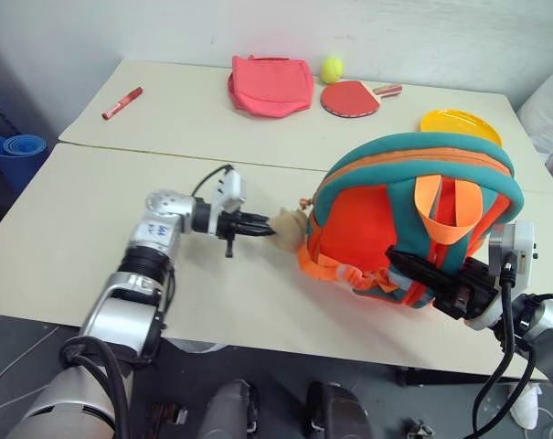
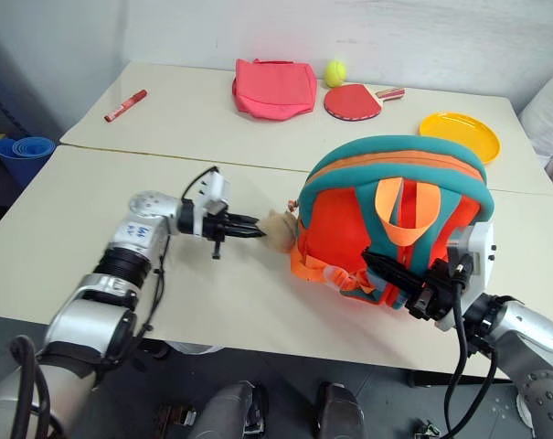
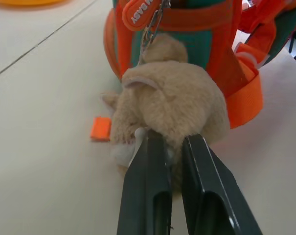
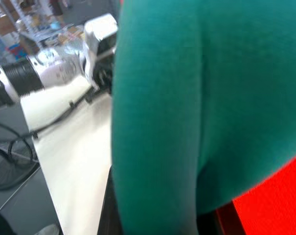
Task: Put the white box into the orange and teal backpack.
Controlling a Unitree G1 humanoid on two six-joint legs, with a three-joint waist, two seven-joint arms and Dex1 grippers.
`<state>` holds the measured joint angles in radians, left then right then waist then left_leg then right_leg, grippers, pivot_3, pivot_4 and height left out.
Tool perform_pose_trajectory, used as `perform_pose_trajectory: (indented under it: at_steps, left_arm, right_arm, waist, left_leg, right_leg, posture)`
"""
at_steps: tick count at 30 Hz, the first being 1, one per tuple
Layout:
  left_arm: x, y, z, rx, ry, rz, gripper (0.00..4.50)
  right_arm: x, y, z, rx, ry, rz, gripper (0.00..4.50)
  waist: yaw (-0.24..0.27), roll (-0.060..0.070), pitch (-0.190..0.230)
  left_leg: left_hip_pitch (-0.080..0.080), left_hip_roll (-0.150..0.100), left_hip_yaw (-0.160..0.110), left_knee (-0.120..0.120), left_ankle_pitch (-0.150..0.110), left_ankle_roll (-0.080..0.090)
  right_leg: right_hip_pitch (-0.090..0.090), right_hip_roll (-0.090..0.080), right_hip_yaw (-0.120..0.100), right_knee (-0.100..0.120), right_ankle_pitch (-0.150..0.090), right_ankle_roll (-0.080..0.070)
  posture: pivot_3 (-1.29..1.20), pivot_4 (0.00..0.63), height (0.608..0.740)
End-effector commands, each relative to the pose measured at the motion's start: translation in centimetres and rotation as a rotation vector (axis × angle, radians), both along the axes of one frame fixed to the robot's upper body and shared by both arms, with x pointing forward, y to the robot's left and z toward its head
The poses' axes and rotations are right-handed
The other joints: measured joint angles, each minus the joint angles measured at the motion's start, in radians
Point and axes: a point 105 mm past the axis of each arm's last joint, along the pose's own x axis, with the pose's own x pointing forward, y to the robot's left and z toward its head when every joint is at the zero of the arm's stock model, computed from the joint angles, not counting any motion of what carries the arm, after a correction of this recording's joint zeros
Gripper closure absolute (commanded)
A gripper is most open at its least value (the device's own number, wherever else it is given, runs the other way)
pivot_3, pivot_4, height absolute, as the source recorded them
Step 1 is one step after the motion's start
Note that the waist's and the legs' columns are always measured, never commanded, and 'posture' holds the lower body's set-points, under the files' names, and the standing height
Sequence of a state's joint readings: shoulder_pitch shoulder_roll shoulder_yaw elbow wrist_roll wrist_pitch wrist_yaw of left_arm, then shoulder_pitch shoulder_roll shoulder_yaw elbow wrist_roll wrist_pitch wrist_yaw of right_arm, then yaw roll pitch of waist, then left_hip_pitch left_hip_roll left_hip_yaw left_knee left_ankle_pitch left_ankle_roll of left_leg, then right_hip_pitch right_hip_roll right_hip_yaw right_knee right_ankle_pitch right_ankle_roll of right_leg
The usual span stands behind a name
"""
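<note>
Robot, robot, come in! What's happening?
Left end effector shut at plush bear. Right end effector shut against orange and teal backpack.

Orange/teal backpack upright on table — zipped, plush bear at side

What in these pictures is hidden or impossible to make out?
- White box: none to be seen; the backpack may hide it.
- Right gripper: one finger hidden behind strap, head views; teal fabric blocks its wrist view.
- Left gripper: fingertips sunk in the plush bear.
</note>
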<state>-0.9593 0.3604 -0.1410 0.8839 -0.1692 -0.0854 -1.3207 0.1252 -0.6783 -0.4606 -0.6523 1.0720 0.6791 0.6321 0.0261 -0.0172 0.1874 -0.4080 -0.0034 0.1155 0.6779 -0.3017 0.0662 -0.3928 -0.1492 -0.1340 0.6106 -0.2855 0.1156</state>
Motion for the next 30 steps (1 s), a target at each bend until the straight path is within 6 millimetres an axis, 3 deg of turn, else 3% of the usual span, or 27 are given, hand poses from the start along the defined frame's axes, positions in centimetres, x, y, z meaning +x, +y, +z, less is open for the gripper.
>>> perform_pose_trajectory:
  at_steps: [1,3,5,8,12,17,19,21,24,30]
  left_arm:
    - [-1.0,-1.4,-0.7,0.005,-0.036,-0.078,4.5]
    - [-1.4,-1.5,-0.9,0.007,-0.035,-0.099,4.5]
    - [-1.2,-0.7,-0.8,0.0,-0.025,-0.057,3.77]
    - [-0.9,1.3,0.3,-0.061,-0.01,0.021,2.82]
    - [-2.1,5.2,1.4,-0.114,0.008,0.086,1.64]
    - [-5.0,10.9,0.6,-0.003,-0.041,0.192,0.09]
    - [-6.9,13.2,-0.9,0.09,-0.031,0.241,0.0]
    - [-8.1,14.3,-1.7,0.133,-0.031,0.27,0.0]
    - [-9.5,14.6,-2.2,0.133,-0.052,0.286,0.0]
    - [-11.1,14.2,-3.4,0.136,-0.128,0.326,0.0]
  right_arm:
    - [-0.1,0.5,0.8,0.042,-0.065,-0.014,4.5]
    - [0.3,0.4,0.4,0.054,-0.074,-0.042,4.5]
    - [1.0,-0.1,-0.2,0.047,-0.085,-0.097,4.5]
    - [0.9,-0.2,-1.2,-0.042,-0.116,-0.099,3.5]
    - [0.1,-1.1,-1.4,-0.197,-0.209,-0.12,2.23]
    - [-2.9,-5.1,-0.9,-0.326,-0.213,-0.197,0.53]
    - [-4.4,-7.4,-2.2,-0.47,-0.172,-0.18,0.02]
    - [-5.0,-9.5,-3.2,-0.558,-0.15,-0.188,0.02]
    - [-4.7,-11.5,-3.9,-0.613,-0.156,-0.229,0.02]
    - [-3.2,-12.8,-5.4,-0.697,-0.19,-0.215,0.02]
  waist:
    - [-0.001,0.0,0.0]
    - [-0.001,0.0,0.0]
    - [-0.002,0.0,0.0]
    - [-0.003,0.0,0.0]
    - [-0.012,0.0,0.0]
    - [-0.01,0.0,0.0]
    - [-0.008,0.0,0.0]
    - [-0.006,0.0,0.0]
    - [-0.002,0.0,0.0]
    - [-0.005,0.001,-0.001]
  left_leg:
    - [0.0,0.0,0.0,0.0,0.0,0.0]
    - [0.0,0.0,0.0,0.0,0.0,-0.001]
    - [0.0,0.0,0.0,0.0,0.0,0.0]
    - [0.0,0.0,0.001,0.0,0.0,0.0]
    - [0.0,0.001,0.001,-0.001,-0.001,-0.001]
    - [0.002,0.001,0.001,-0.001,-0.001,-0.001]
    - [0.002,0.001,0.001,-0.003,-0.001,-0.001]
    - [0.004,0.001,0.001,-0.005,-0.002,-0.001]
    - [0.006,0.001,0.001,-0.006,-0.007,-0.006]
    - [0.008,0.001,0.002,-0.013,-0.006,-0.011]
  right_leg:
    - [0.0,0.0,0.0,0.0,0.0,0.0]
    - [0.0,0.0,0.0,0.0,0.0,0.0]
    - [0.0,0.0,0.0,0.0,0.0,0.0]
    - [0.0,0.0,0.0,0.001,0.0,0.0]
    - [-0.001,0.001,0.0,0.0,0.0,0.0]
    - [0.0,0.001,0.001,0.0,0.0,0.0]
    - [0.001,0.0,0.003,-0.001,0.0,0.0]
    - [0.002,0.0,0.004,-0.004,0.0,0.0]
    - [0.003,-0.003,0.006,-0.009,0.0,0.0]
    - [0.0,-0.007,0.007,-0.009,-0.001,-0.003]
  posture:
    - [0.0,0.15,0.74]
    - [0.0,0.15,0.74]
    - [0.0,0.15,0.74]
    - [0.0,0.15,0.74]
    - [0.0,0.15,0.74]
    - [0.0,0.15,0.74]
    - [0.0,0.15,0.74]
    - [0.0,0.15,0.74]
    - [0.0,0.15,0.74]
    - [0.0,0.15,0.74]
